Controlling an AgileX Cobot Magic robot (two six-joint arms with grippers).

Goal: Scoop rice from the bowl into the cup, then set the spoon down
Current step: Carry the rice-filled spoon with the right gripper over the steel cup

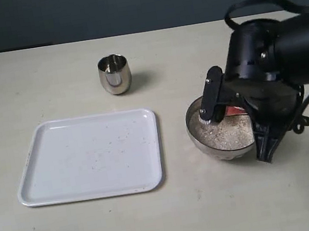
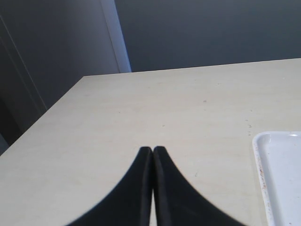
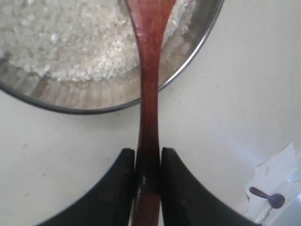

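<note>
Now right gripper (image 3: 148, 151) pinches the slim reddish-brown spoon (image 3: 149, 84) over white rice (image 3: 70, 42); left gripper (image 2: 152, 149) pressed together.

elevated exterior view (wrist views close)

right arm (image 1: 279, 62) comes in from the right side of the scene, wrist angled down and toward the left, right gripper (image 3: 148, 162) pinched tight on the spoon (image 3: 149, 94) handle. left gripper (image 2: 152, 153) has both fingers pressed flat together
</note>
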